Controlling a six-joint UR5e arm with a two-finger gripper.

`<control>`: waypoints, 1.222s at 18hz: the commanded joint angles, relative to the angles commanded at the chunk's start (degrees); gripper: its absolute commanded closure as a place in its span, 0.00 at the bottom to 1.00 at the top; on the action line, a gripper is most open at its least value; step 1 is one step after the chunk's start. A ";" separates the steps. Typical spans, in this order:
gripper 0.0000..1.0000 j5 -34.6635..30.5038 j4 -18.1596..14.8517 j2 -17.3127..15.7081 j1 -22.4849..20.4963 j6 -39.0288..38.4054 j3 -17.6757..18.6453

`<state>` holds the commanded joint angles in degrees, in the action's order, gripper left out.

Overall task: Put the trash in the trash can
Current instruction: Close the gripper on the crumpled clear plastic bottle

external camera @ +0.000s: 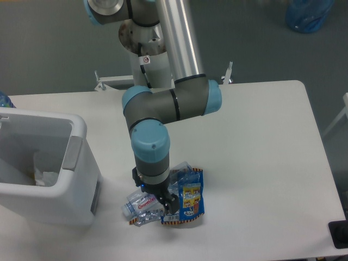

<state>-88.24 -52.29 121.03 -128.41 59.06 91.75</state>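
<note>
The black two-finger gripper point(165, 202) sits low over the crushed clear plastic bottle point(142, 209) beside the blue-and-silver foil wrapper point(190, 200), apparently to grasp it, right of the boxy white bin point(76, 163); jaw state unclear.

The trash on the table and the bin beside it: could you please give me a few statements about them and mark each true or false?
1. The trash can stands at the table's left side. True.
2. The pincer is over the bin. False: it is down at the crushed bottle and snack wrapper.
3. The wrapper lies inside the bin. False: it lies on the table.
4. The bottle lies left of the wrapper. True.
</note>
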 joint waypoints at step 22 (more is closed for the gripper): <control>0.46 -0.18 0.35 2.28 0.62 -2.64 -0.26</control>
<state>-88.42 -51.94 123.31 -127.79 56.43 91.49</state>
